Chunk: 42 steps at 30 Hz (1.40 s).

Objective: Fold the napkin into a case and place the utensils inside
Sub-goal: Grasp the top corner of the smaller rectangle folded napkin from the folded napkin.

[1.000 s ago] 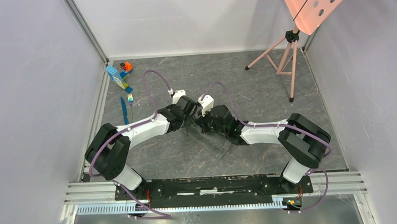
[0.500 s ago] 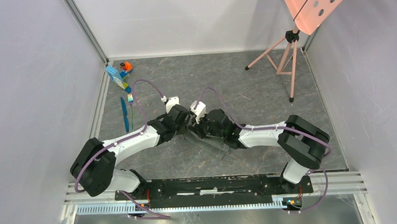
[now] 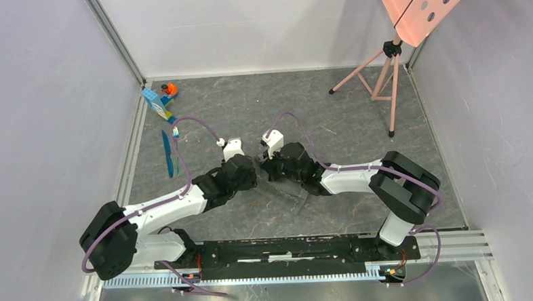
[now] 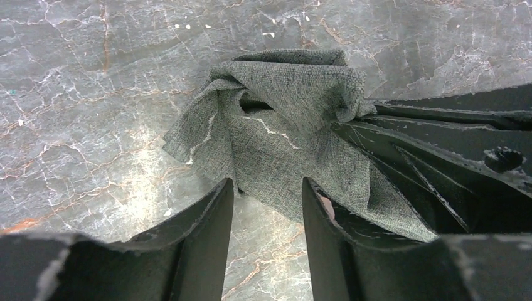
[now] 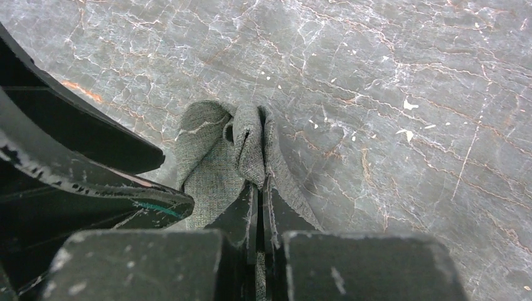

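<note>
- Right now the napkin [image 4: 282, 132] is a crumpled dark grey bunch on the middle of the table [image 3: 358, 133], between your two grippers. It is not folded into a flat strip.
- Your right wrist view shows what the top view hides. The right gripper [image 5: 260, 188] has its fingers pressed together on a gathered fold of the napkin, and the cloth stands up just in front of them.
- Your left wrist view shows the left gripper [image 4: 266, 188] with its fingers apart. The cloth's edge sits at the mouth of the gap, but I cannot tell if it touches them.
- Only the top view shows the blue knife [image 3: 167, 153] and the fork [image 3: 176, 151]. They lie side by side near the left edge of the table, well apart from the napkin.
- Farther out, the toy blocks [image 3: 161, 101] stand in the far left corner and a pink tripod [image 3: 383, 77] stands at the far right.
</note>
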Tool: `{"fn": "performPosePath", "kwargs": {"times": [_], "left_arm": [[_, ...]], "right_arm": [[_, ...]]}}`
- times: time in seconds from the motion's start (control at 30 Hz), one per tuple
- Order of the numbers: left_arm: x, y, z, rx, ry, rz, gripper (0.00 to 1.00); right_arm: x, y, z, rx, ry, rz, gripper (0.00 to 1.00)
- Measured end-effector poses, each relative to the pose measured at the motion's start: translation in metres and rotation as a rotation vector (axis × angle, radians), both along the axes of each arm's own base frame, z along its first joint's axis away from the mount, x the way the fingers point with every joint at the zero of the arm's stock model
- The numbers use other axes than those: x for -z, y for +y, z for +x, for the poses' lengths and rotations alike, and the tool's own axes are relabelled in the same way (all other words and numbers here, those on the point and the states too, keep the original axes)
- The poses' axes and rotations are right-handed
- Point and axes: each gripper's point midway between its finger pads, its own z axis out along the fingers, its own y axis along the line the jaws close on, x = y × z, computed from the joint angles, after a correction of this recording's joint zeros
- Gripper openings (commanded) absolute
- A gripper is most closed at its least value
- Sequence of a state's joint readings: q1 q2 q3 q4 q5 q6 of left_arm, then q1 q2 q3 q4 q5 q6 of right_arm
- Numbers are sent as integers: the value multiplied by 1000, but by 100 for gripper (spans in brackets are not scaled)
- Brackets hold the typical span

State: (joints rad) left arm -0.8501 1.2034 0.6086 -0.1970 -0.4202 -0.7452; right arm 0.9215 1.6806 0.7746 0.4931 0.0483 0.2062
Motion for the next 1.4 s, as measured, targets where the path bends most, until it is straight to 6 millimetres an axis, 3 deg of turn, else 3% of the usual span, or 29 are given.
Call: {"fn": "performPosePath", "kwargs": {"times": [0.23, 0.43, 0.87, 1.1, 1.4], "left_arm": [[8, 7, 0, -33, 27, 45, 37], [20, 7, 8, -56, 64, 122, 36], [25, 9, 24, -105, 71, 233, 34], [33, 19, 23, -125, 85, 301, 34], [39, 21, 24, -130, 97, 329, 25]], "right_arm": [[0, 0, 0, 7, 4, 2, 0], [0, 0, 0, 7, 4, 2, 0], [0, 0, 0, 6, 4, 2, 0], [0, 0, 0, 4, 5, 3, 0], [1, 0, 0, 3, 6, 2, 0]]}}
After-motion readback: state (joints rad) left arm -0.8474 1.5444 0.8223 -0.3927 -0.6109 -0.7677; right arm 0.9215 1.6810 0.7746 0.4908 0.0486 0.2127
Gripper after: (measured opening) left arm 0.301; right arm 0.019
